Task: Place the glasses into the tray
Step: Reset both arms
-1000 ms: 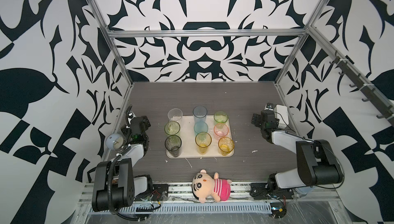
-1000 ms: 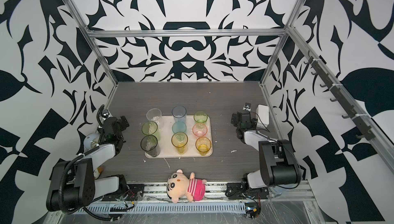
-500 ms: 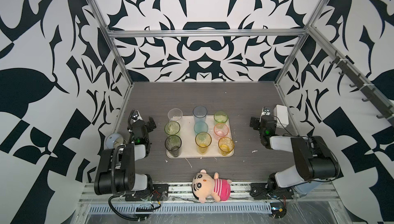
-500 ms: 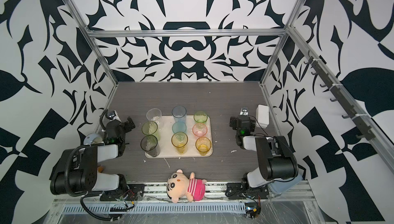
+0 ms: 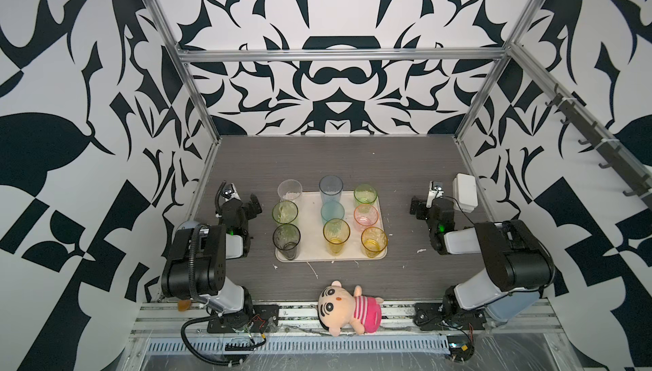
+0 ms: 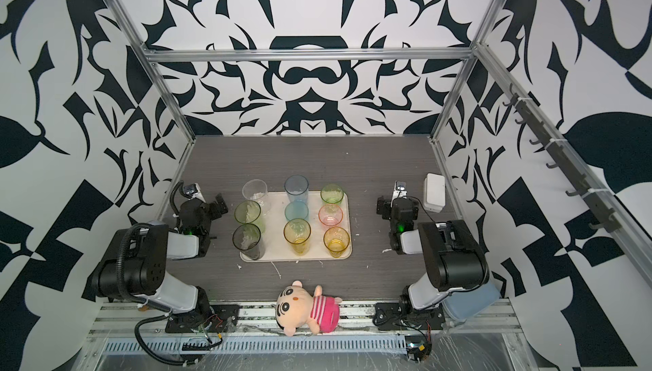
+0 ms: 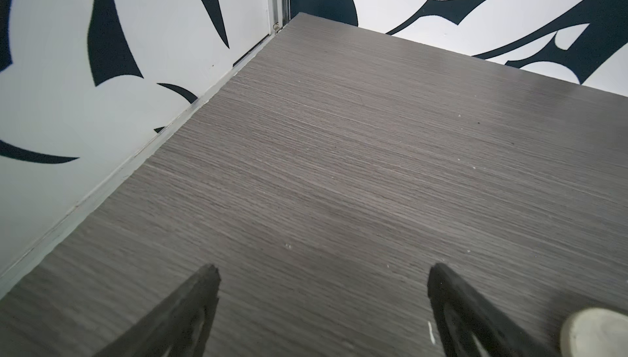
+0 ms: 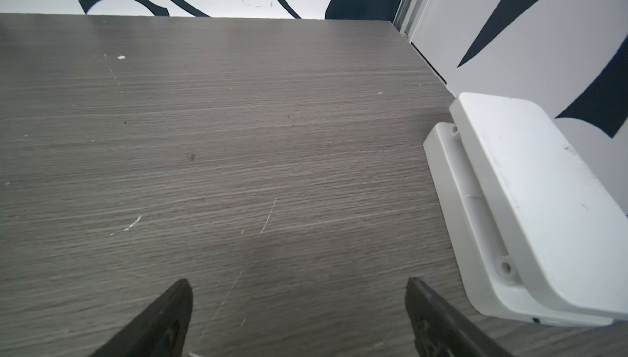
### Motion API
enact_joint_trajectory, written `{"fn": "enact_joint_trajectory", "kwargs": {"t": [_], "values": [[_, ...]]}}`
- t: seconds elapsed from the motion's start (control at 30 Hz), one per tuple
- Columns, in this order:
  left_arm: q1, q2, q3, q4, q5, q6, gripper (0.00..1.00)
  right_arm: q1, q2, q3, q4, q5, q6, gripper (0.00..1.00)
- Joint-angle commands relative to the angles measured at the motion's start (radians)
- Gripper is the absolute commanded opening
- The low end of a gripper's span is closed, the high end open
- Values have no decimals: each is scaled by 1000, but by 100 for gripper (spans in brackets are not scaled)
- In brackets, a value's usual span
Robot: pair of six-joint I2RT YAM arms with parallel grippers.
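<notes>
Nine translucent glasses [image 5: 337,231], green, grey, blue, teal, yellow and pink, stand upright in three rows in the beige low-rimmed tray [image 5: 312,231]. The clear glass [image 5: 290,189] at its far corner stands inside. My left gripper [image 7: 323,270] and right gripper [image 8: 299,284] gape empty on either side.

Your left arm [image 5: 215,274] and right arm [image 5: 511,267]: black joint housings, pale grey links, green wrist lights; corrugated black cable [image 5: 192,263] at frame's lower left.

Tray [image 5: 312,218] beige. Glasses [image 5: 337,233]: 1 clear, 1 blue, 2 green, 1 teal, 1 pink, 1 smoke-grey, 2 yellow. Table [image 5: 352,161] grey woodgrain. Walls [image 5: 338,79] white, black swirls. Doll [image 5: 349,307]: pink-striped shirt. Box [image 5: 465,192] white.
</notes>
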Motion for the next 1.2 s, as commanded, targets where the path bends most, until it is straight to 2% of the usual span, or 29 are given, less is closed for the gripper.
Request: {"fn": "enact_joint_trajectory", "kwargs": {"t": [0.0,0.2,0.27,0.3,0.4,0.47,0.53,0.6,0.67,0.73,0.8,0.9,1.1,1.17], "values": [[-4,-3,28,19,4,4,99,7,-15,5,47,-4,-8,100],[-5,-2,28,20,3,6,99,7,-12,7,45,-6,-12,100],[-4,-2,28,20,4,5,99,7,-6,22,26,-113,-52,100],[-5,-2,29,20,2,6,100,8,-7,21,27,-121,-55,100],[-5,-2,29,18,2,5,99,8,-13,19,22,-114,-55,100],[-5,-4,27,21,4,7,99,8,-16,9,34,-51,-31,100],[-6,-9,11,50,20,16,99,8,-26,-46,130,-3,-17,100],[-5,-15,-48,151,40,24,99,8,-22,-126,282,-24,-32,100],[-6,-5,-85,236,38,22,100,9,-1,-139,334,-62,-37,100],[-4,6,-80,240,33,24,100,8,-5,-114,276,-55,-32,100],[-5,4,-49,176,24,20,99,8,-27,-82,191,-45,-25,100],[-6,-9,0,62,-2,6,100,8,-13,-61,174,-44,-25,100],[-6,-1,21,36,-4,5,99,8,-15,-3,59,32,-5,100],[-6,4,24,39,-7,6,99,8,-17,5,45,6,-14,100]]}}
